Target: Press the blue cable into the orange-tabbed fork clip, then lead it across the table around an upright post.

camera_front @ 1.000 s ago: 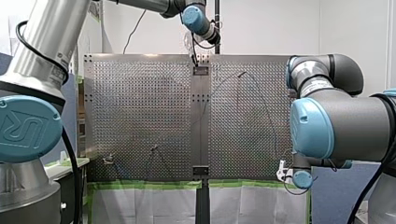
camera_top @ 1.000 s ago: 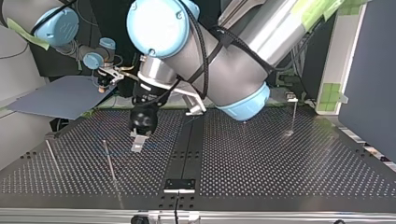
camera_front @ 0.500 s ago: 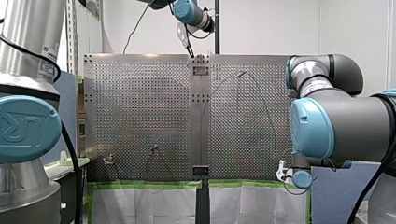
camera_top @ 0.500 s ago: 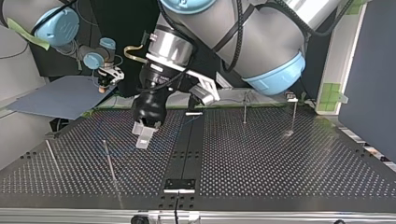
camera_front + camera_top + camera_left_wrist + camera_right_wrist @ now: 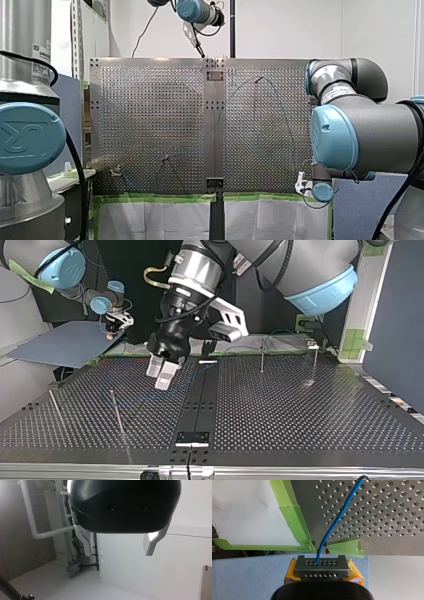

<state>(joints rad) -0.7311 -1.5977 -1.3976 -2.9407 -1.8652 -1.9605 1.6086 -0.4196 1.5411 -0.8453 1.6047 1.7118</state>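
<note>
Pads (image 5: 355,571) of my right gripper (image 5: 322,566), yellow ones, are clamped on the blue cable (image 5: 336,518) just off a corner of the perforated table (image 5: 387,517), beside green tape (image 5: 294,522). From there the cable runs out over the holes. My left gripper (image 5: 163,373) hangs tilted above the table, its pale fingers (image 5: 153,367) spread apart and holding nothing.
</note>
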